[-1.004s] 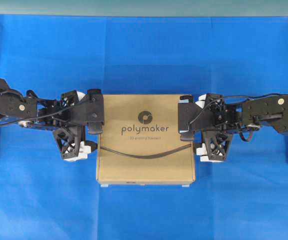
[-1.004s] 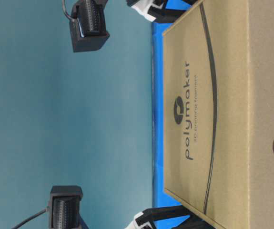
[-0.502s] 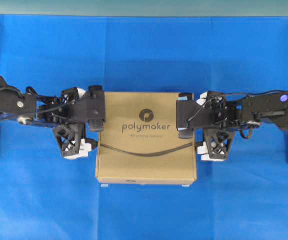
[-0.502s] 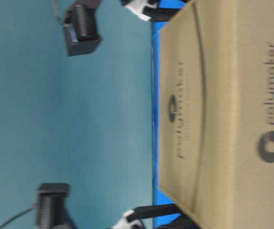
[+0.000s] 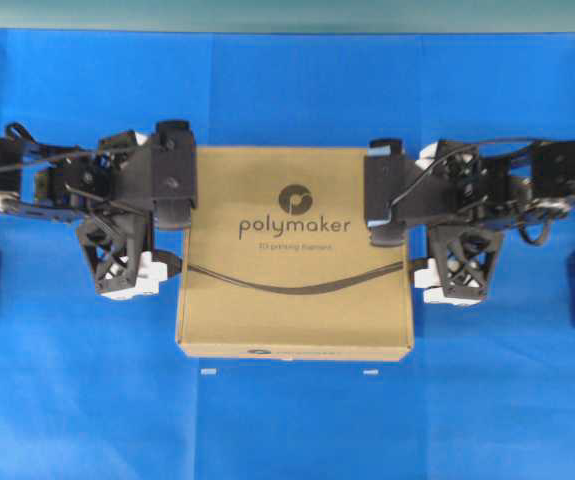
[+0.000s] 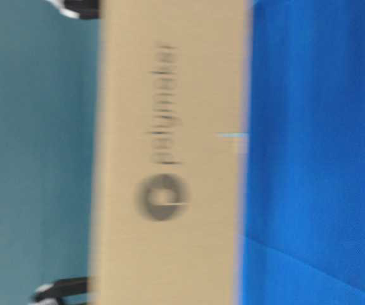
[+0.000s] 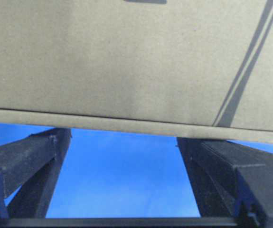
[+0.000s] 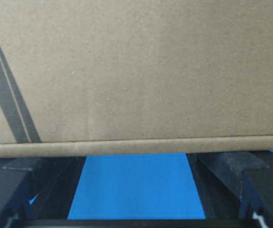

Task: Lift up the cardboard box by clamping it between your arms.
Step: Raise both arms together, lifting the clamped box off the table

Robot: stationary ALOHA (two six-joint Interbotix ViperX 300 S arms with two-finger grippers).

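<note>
Above the blue cloth (image 5: 287,420), the cardboard box (image 5: 294,250) is held lifted, pressed between the left gripper (image 7: 122,156) and the right gripper (image 8: 136,164); the fingers of both are spread wide under its edges.

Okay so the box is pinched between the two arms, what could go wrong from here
1. The cardboard box seems held only by side pressure: the left gripper and right gripper stand open, fingers under its edges, so it could slip out.
2. Both arms press near its far half; the near edge might sag and tip.
3. Harder squeezing may crease the cardboard.
</note>
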